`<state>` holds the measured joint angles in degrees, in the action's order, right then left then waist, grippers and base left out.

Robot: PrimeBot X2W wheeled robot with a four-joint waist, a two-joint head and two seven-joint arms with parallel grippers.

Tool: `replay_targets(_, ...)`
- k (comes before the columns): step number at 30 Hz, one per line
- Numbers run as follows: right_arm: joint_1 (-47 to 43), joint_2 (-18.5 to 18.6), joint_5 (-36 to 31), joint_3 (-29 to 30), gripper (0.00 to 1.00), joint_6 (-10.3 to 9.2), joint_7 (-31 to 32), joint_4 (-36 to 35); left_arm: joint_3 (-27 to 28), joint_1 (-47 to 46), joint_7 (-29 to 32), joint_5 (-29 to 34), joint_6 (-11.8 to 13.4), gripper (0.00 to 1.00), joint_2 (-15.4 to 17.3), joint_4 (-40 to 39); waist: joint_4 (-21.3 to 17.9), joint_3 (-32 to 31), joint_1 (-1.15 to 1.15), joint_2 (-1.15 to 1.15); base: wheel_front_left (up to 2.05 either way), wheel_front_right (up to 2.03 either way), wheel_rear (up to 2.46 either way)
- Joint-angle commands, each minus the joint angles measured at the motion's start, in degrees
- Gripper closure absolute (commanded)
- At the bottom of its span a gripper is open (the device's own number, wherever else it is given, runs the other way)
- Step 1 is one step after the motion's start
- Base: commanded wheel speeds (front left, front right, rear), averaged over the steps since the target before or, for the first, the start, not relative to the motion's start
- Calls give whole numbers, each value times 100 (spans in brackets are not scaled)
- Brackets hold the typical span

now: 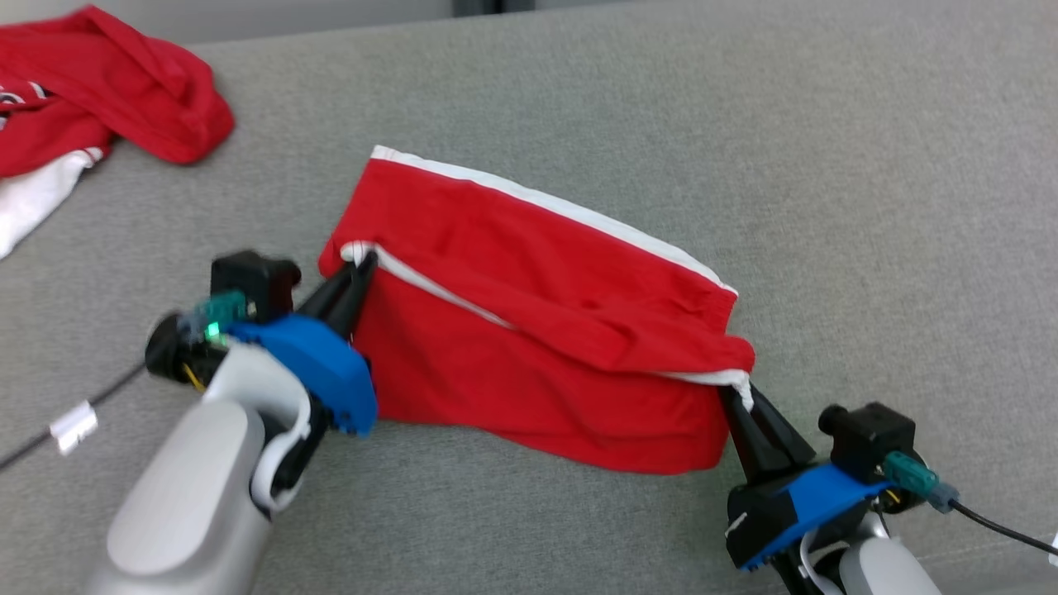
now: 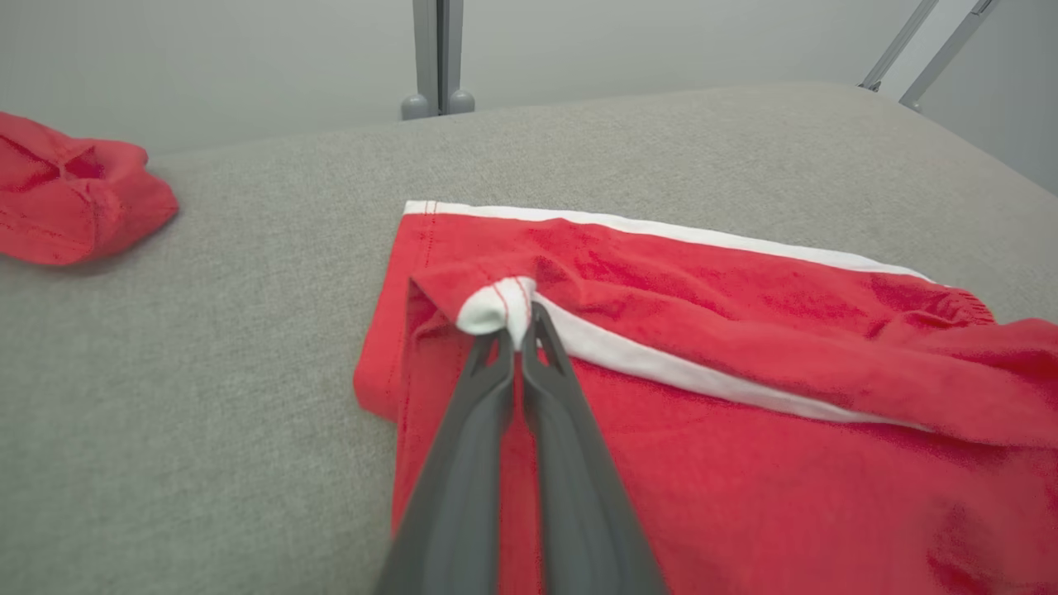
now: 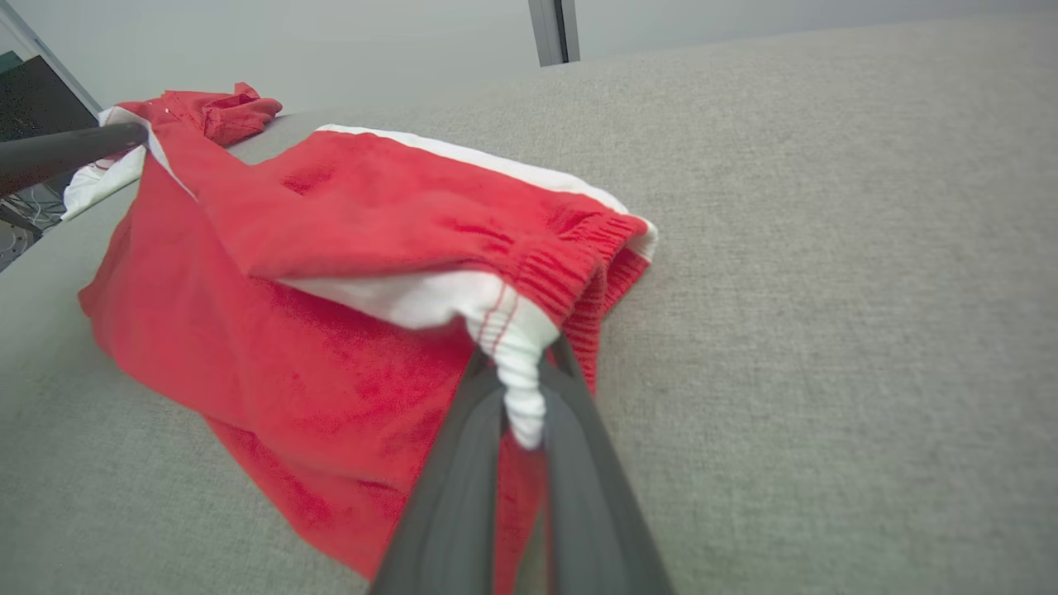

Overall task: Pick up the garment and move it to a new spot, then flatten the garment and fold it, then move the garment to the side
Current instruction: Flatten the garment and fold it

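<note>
The garment is a pair of red shorts with white stripes, lying mid-table on the grey cloth surface. My left gripper is shut on its white-trimmed left corner, which the left wrist view shows as a white bunch of garment pinched at the tips of the left gripper. My right gripper is shut on the right corner by the waistband; in the right wrist view white trim of the garment is squeezed inside the right gripper. The held edge is lifted and folded over the lower layer.
A second heap of red and white clothing lies at the far left of the table, also seen as red clothing in the left wrist view. A cable with a white tag trails by my left arm. Grey table cloth spreads to the right.
</note>
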<state>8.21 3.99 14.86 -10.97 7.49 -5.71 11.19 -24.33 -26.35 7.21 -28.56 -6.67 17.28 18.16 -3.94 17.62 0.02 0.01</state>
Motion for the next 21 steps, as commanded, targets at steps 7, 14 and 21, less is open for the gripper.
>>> replay_targets(7,788,-93,35,-107,100,1,-141,488,-146,-1344,178,32,-70,100,-8,929,-230,489,-2,-1,0,0,0)
replay_targets(14,1337,-103,326,-388,100,1,-370,889,-250,-2107,206,93,-84,100,32,1698,-424,785,-2,-1,0,0,0)
replay_targets(21,1659,-106,516,-549,75,1,-586,1271,-318,-2467,4,115,-83,78,-58,2261,-485,841,-2,-1,0,0,0)
